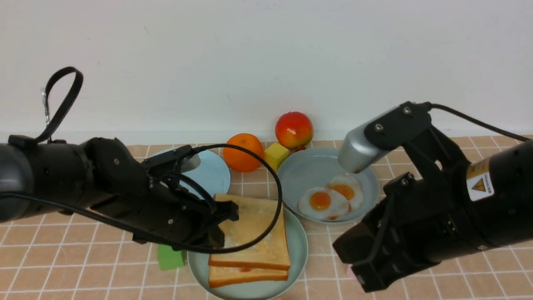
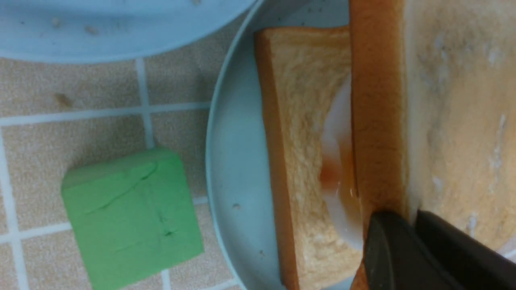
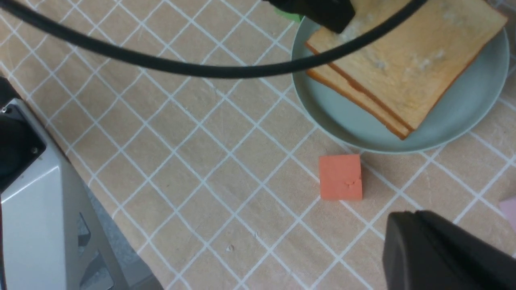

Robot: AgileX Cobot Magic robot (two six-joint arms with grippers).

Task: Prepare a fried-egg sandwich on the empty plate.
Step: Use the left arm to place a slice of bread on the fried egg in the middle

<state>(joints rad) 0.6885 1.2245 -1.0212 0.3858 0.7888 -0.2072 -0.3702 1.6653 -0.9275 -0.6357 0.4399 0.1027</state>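
only left-wrist view: egg (image 2: 336, 161) between toast (image 2: 300, 121)

Golden-brown toast (image 1: 245, 216), pale mint-green plate (image 1: 299, 246), green block (image 1: 170, 257), salmon block (image 3: 340, 177) (peach cloth (image 3: 193, 133) with a white grid)

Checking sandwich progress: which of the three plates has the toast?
The pale green plate nearest the robot, with two stacked toast slices. The grey-blue plate holds only fried eggs; the light blue plate's visible part is bare.
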